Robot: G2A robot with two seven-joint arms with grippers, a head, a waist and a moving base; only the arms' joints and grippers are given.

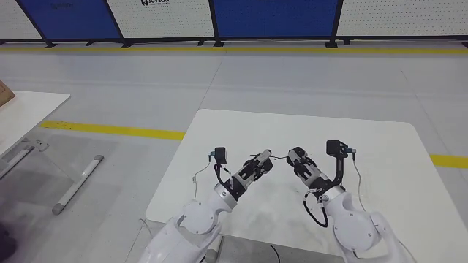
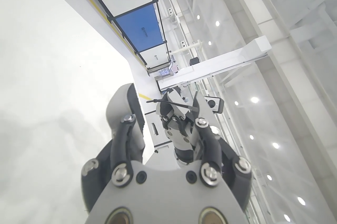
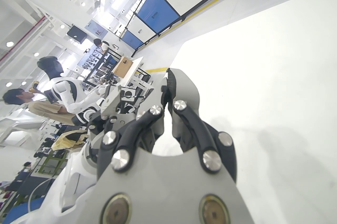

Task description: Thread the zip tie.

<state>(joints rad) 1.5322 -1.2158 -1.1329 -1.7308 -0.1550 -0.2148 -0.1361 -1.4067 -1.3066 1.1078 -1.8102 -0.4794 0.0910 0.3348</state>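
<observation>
Left claw [image 2: 163, 96]: released; grey metal fingers [image 2: 123, 109] spread wide, black ribbed pads.
Right claw [image 3: 167, 80]: clenched, pads pressed flat together, close to the left claw and facing it. We read it as gripping the zip tie [image 2: 168, 103] near one end.
Zip tie: thin black plastic strap, nearly straight, held in the air across the right claw's tips. One end sticks out past the left fingers; touching or just beside, we cannot tell.
Ends: too small for us to tell head from tail.
Progress: we judge the tie lifted and presented, early stage. No loop formed and nothing threaded as far as we see. Left to do: take the free end, bend it round, feed the tail through the head.
Counter [image 1: 365, 139]: white, smooth, matte, rounded corners.
Floor [image 1: 146, 80]: pale grey, yellow line.
Panels [image 1: 278, 7]: blue and white perforated boards, black frames.
</observation>
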